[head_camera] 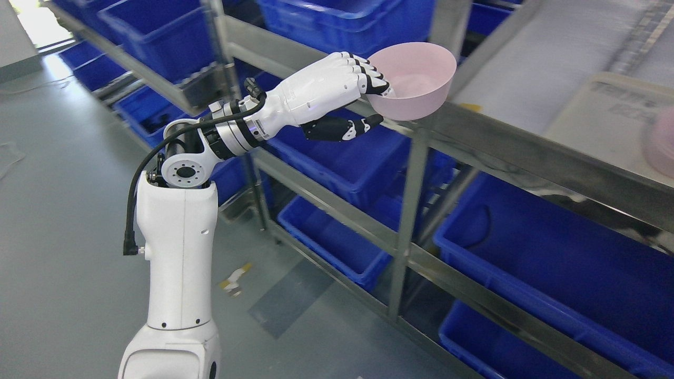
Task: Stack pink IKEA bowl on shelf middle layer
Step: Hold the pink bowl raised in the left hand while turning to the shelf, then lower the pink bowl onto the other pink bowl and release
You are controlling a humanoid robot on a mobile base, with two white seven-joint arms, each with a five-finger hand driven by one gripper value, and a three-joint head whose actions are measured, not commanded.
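My left hand is shut on the near rim of a pink bowl. The fingers sit over the rim and the thumb reaches under it. The bowl is held tilted at the front corner of the metal shelf, its underside at the shelf's front edge. A second pink object, blurred, lies on the shelf surface at the far right edge. The right arm does not show.
The metal rack holds several blue plastic bins on its lower levels and behind. A vertical post stands under the bowl. A pale flat sheet lies on the shelf. Grey floor lies to the left.
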